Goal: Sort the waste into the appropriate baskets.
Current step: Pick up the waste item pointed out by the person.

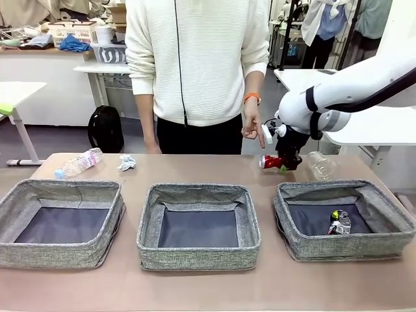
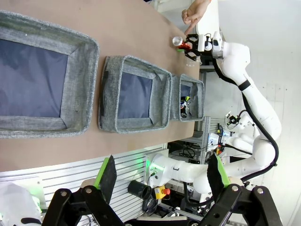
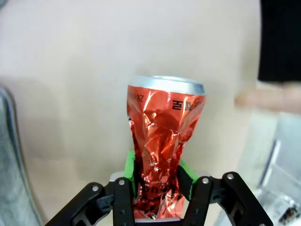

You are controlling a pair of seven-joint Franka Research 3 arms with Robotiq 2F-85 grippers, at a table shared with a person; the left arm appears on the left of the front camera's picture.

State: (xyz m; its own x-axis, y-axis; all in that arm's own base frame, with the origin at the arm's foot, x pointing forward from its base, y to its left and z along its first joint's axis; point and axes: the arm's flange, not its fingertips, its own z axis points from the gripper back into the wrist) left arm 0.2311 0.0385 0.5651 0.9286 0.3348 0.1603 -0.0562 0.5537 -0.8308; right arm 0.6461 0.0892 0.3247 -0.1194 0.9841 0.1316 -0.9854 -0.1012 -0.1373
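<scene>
Red drink can (image 3: 162, 141), crushed, is clenched in my right gripper (image 3: 160, 178) over the table (image 1: 195, 172), at 11 o'clock of the right basket (image 1: 344, 250). Its crumpled waist could slip, dropping it short.

The crushed red can (image 3: 162, 141) carries small black print just under its silver rim, too creased to read. Nothing else is legible.
</scene>
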